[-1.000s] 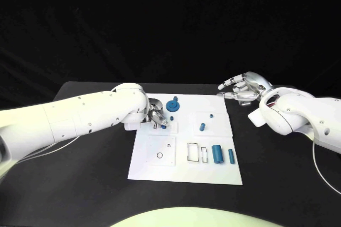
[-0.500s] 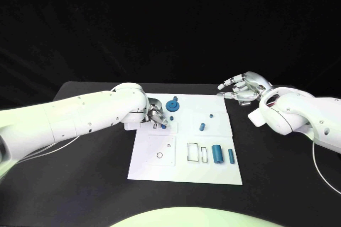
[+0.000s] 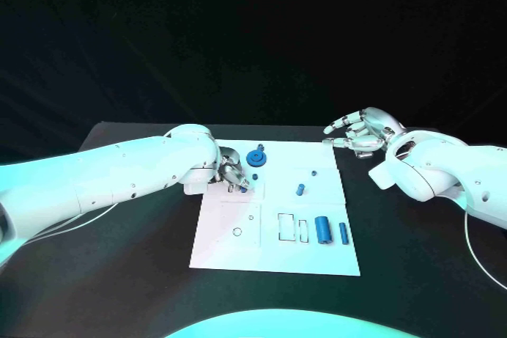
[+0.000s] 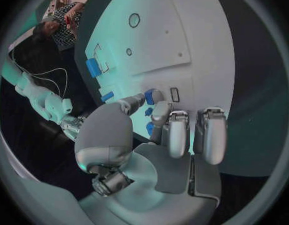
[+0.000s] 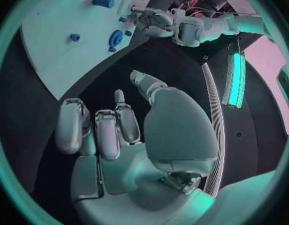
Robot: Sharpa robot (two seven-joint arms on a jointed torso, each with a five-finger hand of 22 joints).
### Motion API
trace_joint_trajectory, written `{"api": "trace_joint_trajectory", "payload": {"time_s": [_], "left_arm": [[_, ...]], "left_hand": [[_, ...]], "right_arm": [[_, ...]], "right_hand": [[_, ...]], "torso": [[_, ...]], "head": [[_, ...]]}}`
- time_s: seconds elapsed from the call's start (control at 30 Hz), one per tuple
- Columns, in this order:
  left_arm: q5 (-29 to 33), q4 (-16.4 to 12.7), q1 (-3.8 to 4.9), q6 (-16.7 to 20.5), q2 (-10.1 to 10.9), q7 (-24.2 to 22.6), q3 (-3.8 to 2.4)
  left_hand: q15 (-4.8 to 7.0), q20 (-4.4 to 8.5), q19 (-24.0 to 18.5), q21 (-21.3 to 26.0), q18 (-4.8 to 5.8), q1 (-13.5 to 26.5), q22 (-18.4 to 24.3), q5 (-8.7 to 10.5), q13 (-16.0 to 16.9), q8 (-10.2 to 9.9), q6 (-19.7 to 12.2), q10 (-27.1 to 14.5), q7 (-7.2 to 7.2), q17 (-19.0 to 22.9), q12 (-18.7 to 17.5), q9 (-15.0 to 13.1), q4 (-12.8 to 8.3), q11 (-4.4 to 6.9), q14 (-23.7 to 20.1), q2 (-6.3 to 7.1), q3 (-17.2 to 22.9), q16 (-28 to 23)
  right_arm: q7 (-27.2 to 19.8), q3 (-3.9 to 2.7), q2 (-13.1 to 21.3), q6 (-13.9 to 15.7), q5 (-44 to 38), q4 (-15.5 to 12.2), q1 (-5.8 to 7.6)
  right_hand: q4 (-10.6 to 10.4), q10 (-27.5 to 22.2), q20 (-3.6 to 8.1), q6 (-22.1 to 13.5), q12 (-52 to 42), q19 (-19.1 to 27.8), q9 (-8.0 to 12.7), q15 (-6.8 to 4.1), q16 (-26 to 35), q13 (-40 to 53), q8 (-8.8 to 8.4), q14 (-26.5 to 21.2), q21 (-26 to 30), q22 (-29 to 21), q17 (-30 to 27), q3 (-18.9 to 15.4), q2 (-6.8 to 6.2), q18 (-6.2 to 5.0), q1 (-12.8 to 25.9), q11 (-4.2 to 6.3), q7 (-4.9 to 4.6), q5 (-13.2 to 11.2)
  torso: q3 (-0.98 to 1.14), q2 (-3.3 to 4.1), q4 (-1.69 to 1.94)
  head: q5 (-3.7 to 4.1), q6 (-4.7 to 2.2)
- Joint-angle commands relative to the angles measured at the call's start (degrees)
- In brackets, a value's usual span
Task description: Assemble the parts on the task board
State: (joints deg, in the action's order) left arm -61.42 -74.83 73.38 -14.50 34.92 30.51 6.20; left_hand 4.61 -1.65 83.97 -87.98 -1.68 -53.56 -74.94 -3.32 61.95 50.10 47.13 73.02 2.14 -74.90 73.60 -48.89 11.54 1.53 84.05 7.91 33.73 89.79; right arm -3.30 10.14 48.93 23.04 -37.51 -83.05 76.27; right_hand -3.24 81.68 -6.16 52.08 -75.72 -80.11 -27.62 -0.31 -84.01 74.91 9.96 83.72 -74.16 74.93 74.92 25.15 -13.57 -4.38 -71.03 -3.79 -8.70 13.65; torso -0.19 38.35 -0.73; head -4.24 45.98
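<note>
Almost no change over the last second: my left hand (image 3: 234,174) stays low at the board's (image 3: 269,254) far-left corner, pinching a small blue part (image 4: 149,97). Right hand (image 3: 357,133) idles off-board, fingers loosely apart, holding nothing. Seating unfinished, I'd say.

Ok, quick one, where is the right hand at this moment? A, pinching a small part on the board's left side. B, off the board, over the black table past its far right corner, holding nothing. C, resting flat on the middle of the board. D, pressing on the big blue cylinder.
B: the right hand sits off the board, over the black table beyond its far right corner, fingers apart and holding nothing.
</note>
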Motion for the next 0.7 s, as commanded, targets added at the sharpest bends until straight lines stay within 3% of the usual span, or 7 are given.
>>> {"api": "trace_joint_trajectory", "payload": {"time_s": [0.03,0.33,0.5,0.7], "left_arm": [[0.1,0.2,-0.09,-0.3,0.0,-0.1,0.05],[0.0,0.4,-0.10,0.2,0.3,-0.1,0.03],[0.5,0.3,-0.11,0.9,0.5,-0.2,-0.04],[3.8,-0.7,-0.11,1.9,1.4,-0.5,-0.92]], "left_hand": [[0.28,0.29,4.3,0.0,0.72,0.4,-10.4,0.22,0.1,-0.3,0.3,0.5,0.17,-15.1,0.4,-0.1,0.1,0.02,5.9,0.00,-0.7,0.2],[0.29,0.31,4.3,0.0,0.72,0.4,-10.4,0.22,0.2,-0.4,0.4,0.6,0.16,-15.1,0.4,-0.2,1.0,0.03,5.9,-0.14,-2.0,0.2],[0.36,0.37,4.3,0.1,0.70,0.7,-10.3,0.25,0.4,-0.5,0.5,0.7,0.04,-15.1,0.5,-0.4,2.9,0.12,5.9,0.37,-5.0,0.2],[0.46,0.50,4.3,0.1,0.71,0.5,-10.4,0.25,0.1,-0.7,0.4,0.5,-0.06,-15.1,0.3,-0.7,4.9,0.21,5.9,1.08,-8.5,0.2]], "right_arm": [[-0.5,-0.02,0.0,-0.8,-0.4,-0.1,-0.01],[-0.5,-0.02,0.1,-0.9,-0.4,-0.1,-0.01],[-0.6,-0.02,0.1,-0.9,-0.4,-0.1,-0.01],[-0.6,-0.02,0.1,-0.9,-0.4,0.0,-0.01]], "right_hand": [[-0.2,-0.5,0.09,-0.4,0.4,0.6,0.1,0.22,0.4,1.2,0.24,3.5,0.4,5.3,9.7,-0.3,0.46,0.18,0.0,-0.01,-0.05,0.1],[-0.3,-0.6,0.09,-0.4,0.6,0.6,0.1,0.22,0.5,1.1,0.24,3.5,0.5,5.3,9.7,-0.4,0.46,0.16,0.0,-0.01,-0.05,0.0],[-0.3,-0.6,0.09,-0.4,0.6,0.7,0.1,0.22,0.5,1.0,0.25,3.4,0.5,5.3,9.6,-0.4,0.46,0.15,0.1,-0.01,-0.05,0.0],[-0.3,-0.6,0.09,-0.4,0.6,0.7,0.1,0.22,0.5,1.0,0.25,3.4,0.5,5.3,9.6,-0.4,0.46,0.15,0.1,-0.01,-0.05,0.0]], "torso": [[-0.01,0.02,-0.03],[-0.03,0.04,-0.01],[-0.05,0.09,0.00],[-0.05,0.01,-0.01]], "head": [[0.00,-0.05],[0.07,-0.15],[0.08,-0.23],[0.10,-0.38]]}}
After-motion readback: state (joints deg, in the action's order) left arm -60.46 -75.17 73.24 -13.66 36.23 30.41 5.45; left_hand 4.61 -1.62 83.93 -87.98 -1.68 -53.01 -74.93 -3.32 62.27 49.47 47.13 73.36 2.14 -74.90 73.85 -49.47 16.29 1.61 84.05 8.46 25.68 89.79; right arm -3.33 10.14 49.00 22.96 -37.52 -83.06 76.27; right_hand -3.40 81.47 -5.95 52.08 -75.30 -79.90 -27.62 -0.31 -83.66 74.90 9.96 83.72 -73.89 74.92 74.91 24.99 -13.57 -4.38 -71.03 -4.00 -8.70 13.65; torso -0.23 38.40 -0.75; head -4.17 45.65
